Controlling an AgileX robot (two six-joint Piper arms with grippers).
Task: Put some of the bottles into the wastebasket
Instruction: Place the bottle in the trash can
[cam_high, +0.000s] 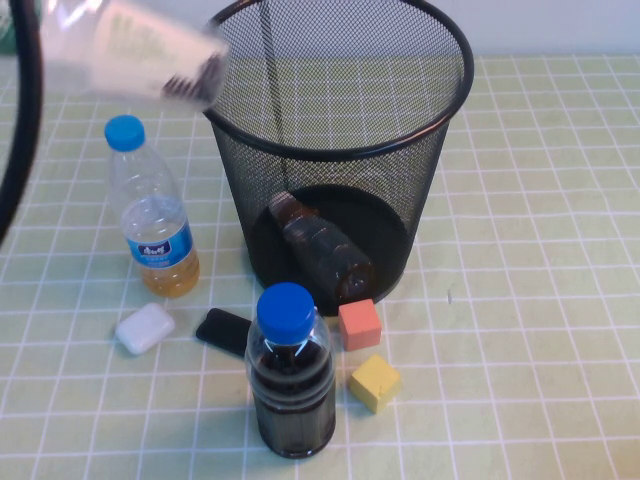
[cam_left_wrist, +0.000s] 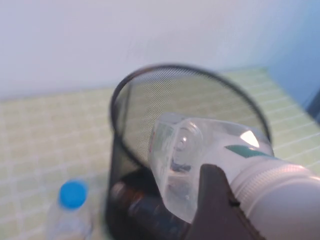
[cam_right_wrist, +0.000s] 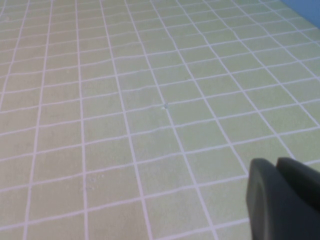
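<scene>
My left gripper (cam_left_wrist: 240, 187) is shut on a clear bottle (cam_left_wrist: 200, 160) with a white cap and a green-white label. One dark finger (cam_left_wrist: 215, 205) lies against its neck. In the high view this bottle (cam_high: 130, 45) hangs tilted and blurred, up in the air just left of the rim of the black wire-mesh wastebasket (cam_high: 340, 150). A brown bottle (cam_high: 322, 250) lies on its side at the bottom of the wastebasket. My right gripper (cam_right_wrist: 272, 167) is shut and holds nothing, low over bare green checked cloth, outside the high view.
Left of the basket stands a blue-capped bottle of yellow liquid (cam_high: 150, 215). In front of it stands a blue-capped dark bottle (cam_high: 290, 375). A white case (cam_high: 145, 327), a flat black item (cam_high: 225, 330), an orange cube (cam_high: 359, 324) and a yellow cube (cam_high: 374, 382) lie nearby.
</scene>
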